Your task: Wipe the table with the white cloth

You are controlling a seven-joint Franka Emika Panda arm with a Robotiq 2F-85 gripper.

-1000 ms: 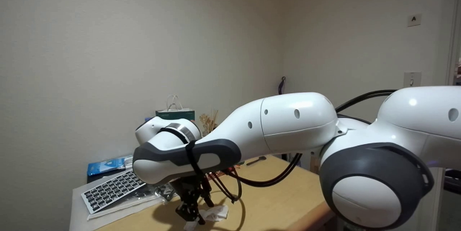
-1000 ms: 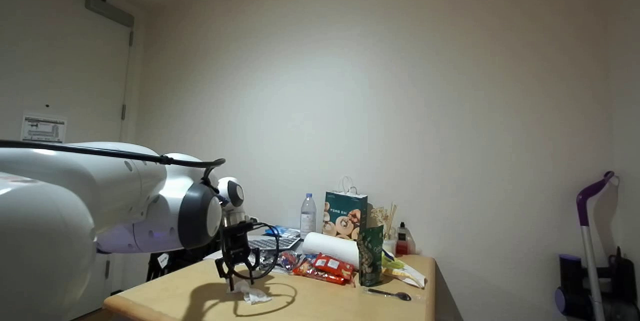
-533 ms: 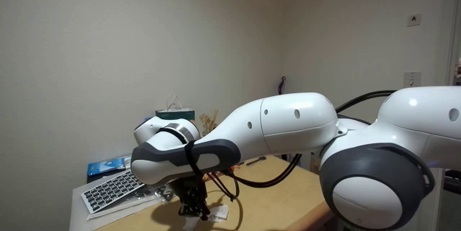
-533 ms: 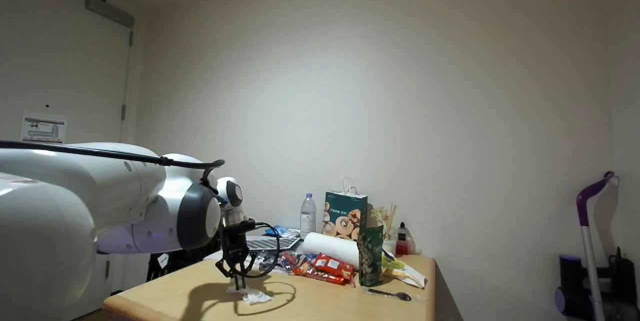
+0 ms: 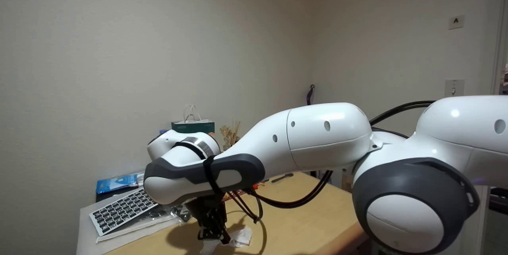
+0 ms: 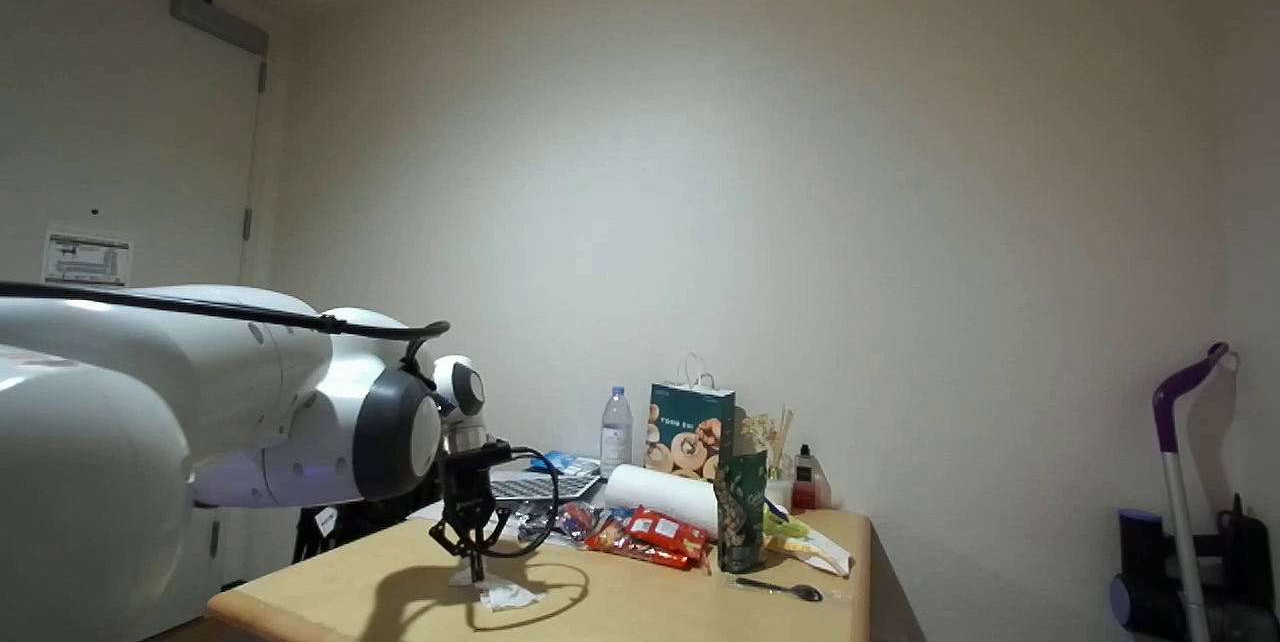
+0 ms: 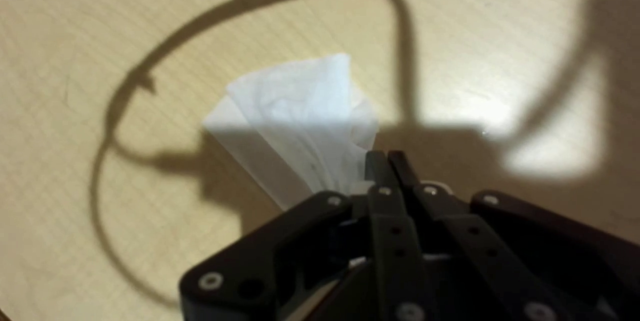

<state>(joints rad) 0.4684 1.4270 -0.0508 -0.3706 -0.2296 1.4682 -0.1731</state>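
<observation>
The white cloth (image 7: pixel 300 103) lies wrinkled on the wooden worktop (image 6: pixel 660 607), its folds converging at the gripper (image 7: pixel 386 156), whose pressed-together fingertips pinch it.

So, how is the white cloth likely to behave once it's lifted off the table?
The white cloth will probably hang limp, since soft creases gather toward the shut gripper. It looks light for its size, as its folded layers seem thin. Rolling or tipping seems unlikely: it lies low and irregular on the table.
</observation>
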